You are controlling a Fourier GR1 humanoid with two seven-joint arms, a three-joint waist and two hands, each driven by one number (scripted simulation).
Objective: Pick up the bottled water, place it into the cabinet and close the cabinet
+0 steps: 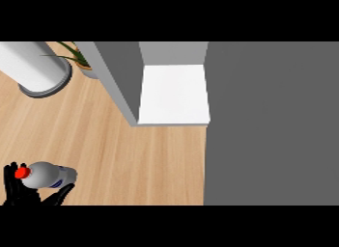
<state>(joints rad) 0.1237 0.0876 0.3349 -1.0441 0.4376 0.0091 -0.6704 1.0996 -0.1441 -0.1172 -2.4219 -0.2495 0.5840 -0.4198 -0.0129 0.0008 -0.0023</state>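
Light wood counter (pixel 129 159) is seen from above, with the cabinet (pixel 122 82) standing open at top centre and its white shelf (pixel 173 94) exposed. A large dark grey panel (pixel 279 125) is seen directly right of the cabinet opening. It is taken to be the open door, though no hinge can be made out. A white cylinder (pixel 33 65) and a plant (pixel 77 57) are set just left of the cabinet.

The bottled water (pixel 52 176) is found well apart from the cabinet, down and to the left. It is upright, with its red cap (pixel 21 172) on top. The left hand (pixel 22 195) is open at it, with fingers showing on both sides of the body, so it is judged not yet gripped. The right hand is not seen.

Step in hand: pick-up, the hand about to close on the bottle. Whether the bottle is off the counter cannot be told.

Next, judged: the bottle is to be gripped and carried up and right to the cabinet opening, kept clear of the near side wall and set on the shelf. The grip is then to be released and the door swung shut.
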